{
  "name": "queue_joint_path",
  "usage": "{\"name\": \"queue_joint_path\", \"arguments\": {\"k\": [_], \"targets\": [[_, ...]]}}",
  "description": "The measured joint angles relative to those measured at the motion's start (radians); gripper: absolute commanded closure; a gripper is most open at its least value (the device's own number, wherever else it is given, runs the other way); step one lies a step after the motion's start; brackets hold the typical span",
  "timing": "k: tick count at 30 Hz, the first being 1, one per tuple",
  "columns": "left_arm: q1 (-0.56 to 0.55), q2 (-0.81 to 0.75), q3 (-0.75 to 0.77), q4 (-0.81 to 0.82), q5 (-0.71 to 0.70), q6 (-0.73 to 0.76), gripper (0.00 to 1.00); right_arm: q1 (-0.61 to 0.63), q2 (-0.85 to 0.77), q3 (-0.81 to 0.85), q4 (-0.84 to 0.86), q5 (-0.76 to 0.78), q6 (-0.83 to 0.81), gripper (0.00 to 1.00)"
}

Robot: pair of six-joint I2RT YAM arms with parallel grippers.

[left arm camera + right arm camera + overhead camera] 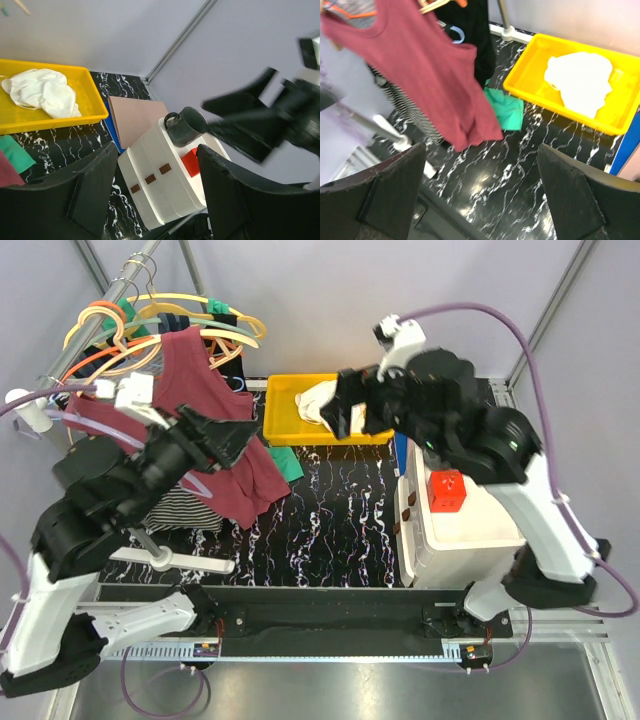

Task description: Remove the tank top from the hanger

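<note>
Both empty: left gripper (156,147) part open, right gripper (481,147) wide open; maroon tank top (430,75) on hanger (232,336).

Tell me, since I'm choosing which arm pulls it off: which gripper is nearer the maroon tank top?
Left. The left gripper is right at the front of the maroon tank top, jaws part open. The right gripper hovers over the yellow tray, well off to its right.

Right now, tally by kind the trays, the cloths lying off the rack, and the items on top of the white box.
Trays: 1, yellow tray
Cloths: 2, white cloth in the tray, green cloth on the table
Items on the white box: 2, dark mug, red block
Total: 5
</note>
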Motion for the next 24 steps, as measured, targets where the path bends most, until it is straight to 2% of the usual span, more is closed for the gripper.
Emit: {"name": "queue_joint_path", "arguments": {"k": [3,6,10,11,14,17,21,24], "targets": [[0.000,-0.061,0.002,-0.058,-0.029,-0.014,0.34,-0.077,0.129,0.114,0.008,-0.089,-0.044,0.00],[0.000,-0.092,0.016,-0.096,-0.084,-0.035,0.34,-0.094,0.279,0.289,0.018,-0.156,-0.078,0.00],[0.000,-0.037,0.110,-0.139,-0.228,-0.077,0.29,-0.098,0.392,0.418,0.030,-0.196,-0.078,0.00],[0.000,-0.009,0.144,-0.142,-0.262,-0.085,0.25,-0.098,0.397,0.419,0.028,-0.200,-0.075,0.00],[0.003,0.151,0.319,-0.149,-0.374,-0.098,0.25,-0.099,0.377,0.382,0.027,-0.207,-0.053,0.00],[0.073,0.315,0.462,-0.132,-0.383,-0.104,0.27,-0.100,0.303,0.280,0.027,-0.206,-0.034,0.00],[0.246,0.435,0.461,-0.133,-0.319,-0.197,0.28,-0.100,0.175,0.143,0.025,-0.196,-0.012,0.00],[0.321,0.514,0.451,-0.147,-0.277,-0.264,0.27,-0.101,0.072,0.059,0.027,-0.188,0.001,0.00]]}}
